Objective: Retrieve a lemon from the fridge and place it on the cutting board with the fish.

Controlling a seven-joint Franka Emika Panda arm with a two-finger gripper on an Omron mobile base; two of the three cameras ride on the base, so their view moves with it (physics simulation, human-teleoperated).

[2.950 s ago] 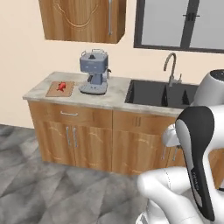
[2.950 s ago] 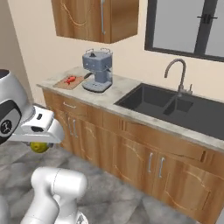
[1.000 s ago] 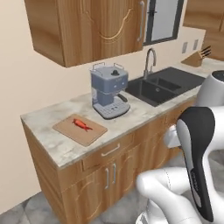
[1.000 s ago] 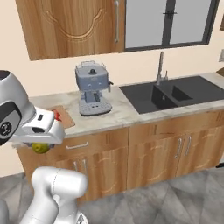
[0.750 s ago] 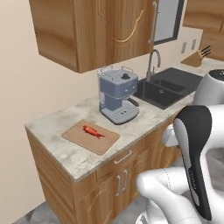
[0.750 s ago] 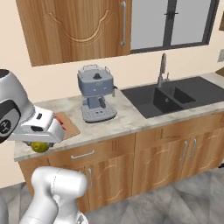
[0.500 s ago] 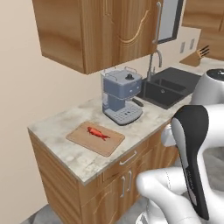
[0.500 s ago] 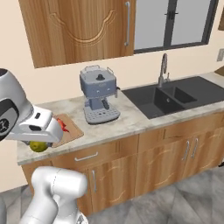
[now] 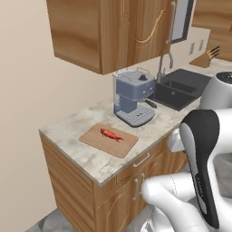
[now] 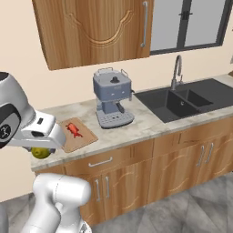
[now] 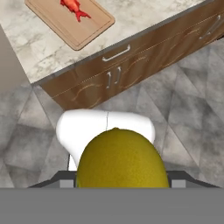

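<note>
i'm carrying the lemon (image 11: 121, 158) clamped in my hand (image 10: 43, 148), just short of the worktop (image 9: 86, 156) edge beside the cutting board (image 9: 108, 140) where the fish (image 9: 111, 134) is lying, so only placing remains.

Blue-grey espresso machine (image 9: 132, 102) near the back edge of the speckled beige stone worktop (image 9: 81, 131). Black double sink (image 10: 184, 102) with curved metal tap (image 10: 176, 70) beside it. Wooden wall cabinet (image 10: 91, 27) overhead.
</note>
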